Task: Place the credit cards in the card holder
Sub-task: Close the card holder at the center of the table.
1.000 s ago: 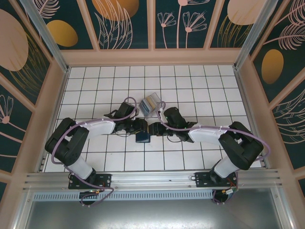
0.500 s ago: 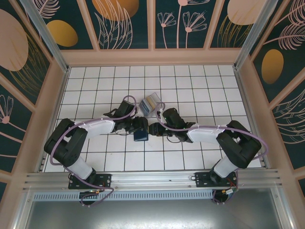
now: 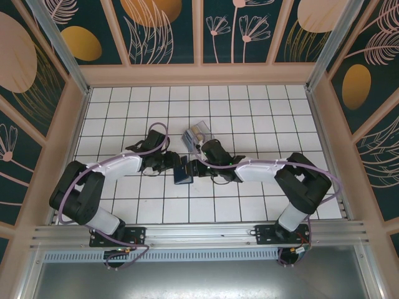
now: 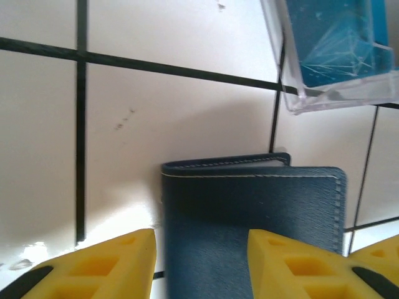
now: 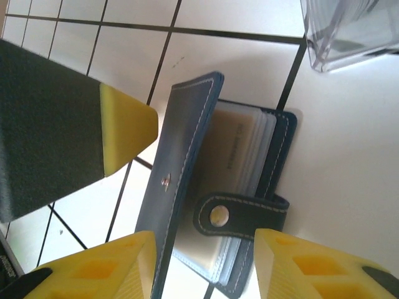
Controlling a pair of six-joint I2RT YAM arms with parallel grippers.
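card holder (image 3: 182, 172) lies half open on the table (image 3: 124, 112), just beside the clear rack (image 3: 196, 133); left end effector (image 4: 201, 235) and right end effector (image 5: 204, 235) both gape, flanking it, likely to spread its cover.

The holder (image 5: 181, 187) is navy and matt, finely grained like leather, with pale stitching. Its strap (image 5: 240, 215) bears a shiny metal snap (image 5: 218, 216). Its inner sleeves (image 5: 240, 146) are translucent, glossy plastic. The rack (image 4: 324, 99) is clear, hard, glossy plastic. The bench (image 4: 187, 106) is smooth, glossy white tile. The left hand (image 4: 202, 265) has matt yellow pads (image 4: 106, 265).
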